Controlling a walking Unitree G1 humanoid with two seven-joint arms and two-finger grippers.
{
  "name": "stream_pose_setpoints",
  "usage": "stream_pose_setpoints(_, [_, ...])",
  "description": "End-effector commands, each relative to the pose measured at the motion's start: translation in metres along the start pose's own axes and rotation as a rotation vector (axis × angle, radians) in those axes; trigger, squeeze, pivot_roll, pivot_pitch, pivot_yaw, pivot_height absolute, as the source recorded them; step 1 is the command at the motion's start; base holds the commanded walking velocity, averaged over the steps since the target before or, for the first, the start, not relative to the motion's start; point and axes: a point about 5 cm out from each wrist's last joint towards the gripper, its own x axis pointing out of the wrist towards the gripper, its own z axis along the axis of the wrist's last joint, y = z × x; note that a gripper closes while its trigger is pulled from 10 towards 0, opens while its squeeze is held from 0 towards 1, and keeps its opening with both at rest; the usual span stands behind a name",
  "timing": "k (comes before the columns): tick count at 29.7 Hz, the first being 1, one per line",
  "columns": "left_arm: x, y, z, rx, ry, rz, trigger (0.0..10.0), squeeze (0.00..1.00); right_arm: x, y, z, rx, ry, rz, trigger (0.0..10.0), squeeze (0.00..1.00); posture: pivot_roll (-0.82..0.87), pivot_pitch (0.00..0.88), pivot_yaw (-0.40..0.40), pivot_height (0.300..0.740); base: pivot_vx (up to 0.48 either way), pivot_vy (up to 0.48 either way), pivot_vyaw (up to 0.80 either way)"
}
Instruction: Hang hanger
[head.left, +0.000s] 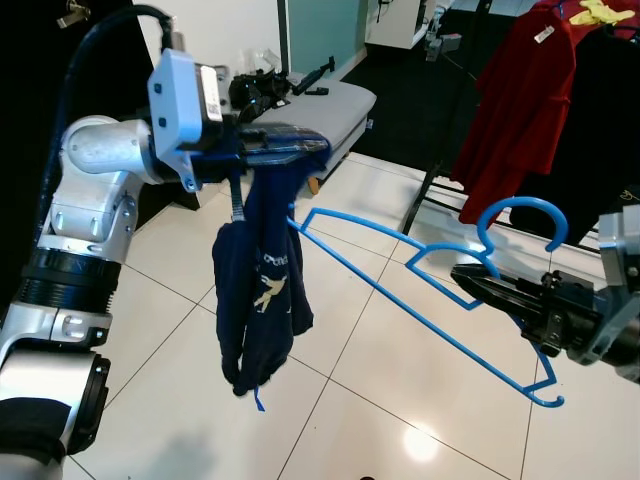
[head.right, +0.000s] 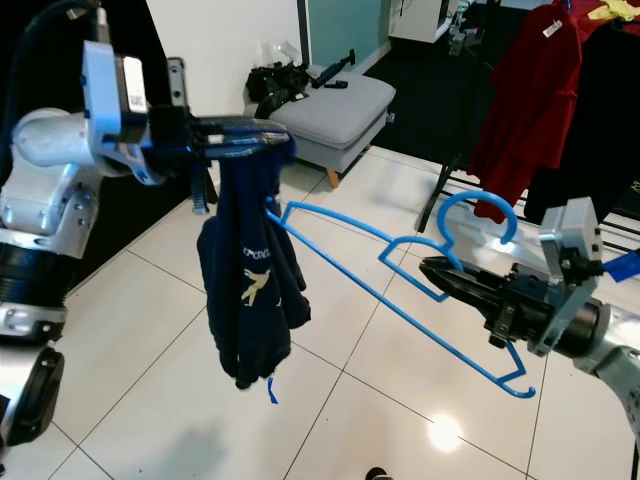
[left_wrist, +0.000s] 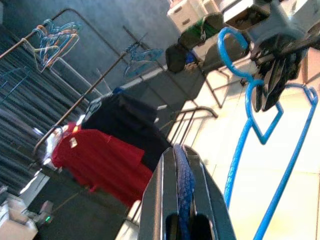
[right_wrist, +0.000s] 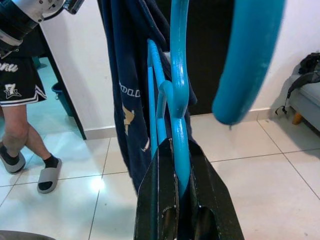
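One blue plastic hanger (head.left: 430, 300) is held in mid-air between two robot arms, above a floor of pale glossy tiles (head.left: 370, 400). The right gripper (head.left: 470, 285) reaches in from the right side, and its two black fingers are clamped on the hanger just below the hook. The hook curves upward beside the gripper. The hanger's long bar slants down toward the lower right, ending in a small upturned tip.

The left gripper (head.left: 275, 145) is raised below head-camera height on the left. Its fingers are pressed together on the top of one navy blue garment (head.left: 258, 300), which hangs straight down in a bunched fold. The garment carries a small pale bird-like print and a line of lettering too small to read. The far end of the hanger touches or enters the cloth near its upper part; which one cannot be told.

Behind the left arm stands one grey upholstered bench (head.left: 335, 105) with dark objects on it. At the upper right, a clothes rack (head.left: 440, 160) holds one red shirt (head.left: 515, 110) beside a dark garment. The right wrist view shows a person's legs (right_wrist: 22, 135) in black shorts, dark socks and grey slides.
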Motion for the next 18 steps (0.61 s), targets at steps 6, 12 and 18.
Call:
stream_pose_setpoints(6, [0.002,-0.013,-0.004,-0.034,-0.001,-0.071,10.0,0.0,0.007,0.003,0.007,-0.023,0.013,0.052,10.0,0.0,-0.04,0.132,0.05,0.74,0.0,0.0,0.0])
stream_pose_setpoints(12, [0.004,-0.016,-0.006,-0.049,0.011,-0.084,10.0,0.0,0.01,0.003,0.012,-0.042,0.015,0.07,10.0,0.0,-0.04,0.134,0.052,0.74,0.0,0.0,0.0])
stream_pose_setpoints(18, [0.003,-0.016,-0.011,-0.041,0.052,-0.083,10.0,0.0,0.006,0.006,0.015,-0.051,0.038,0.091,10.0,0.0,-0.05,0.135,0.053,0.74,0.0,0.0,0.0])
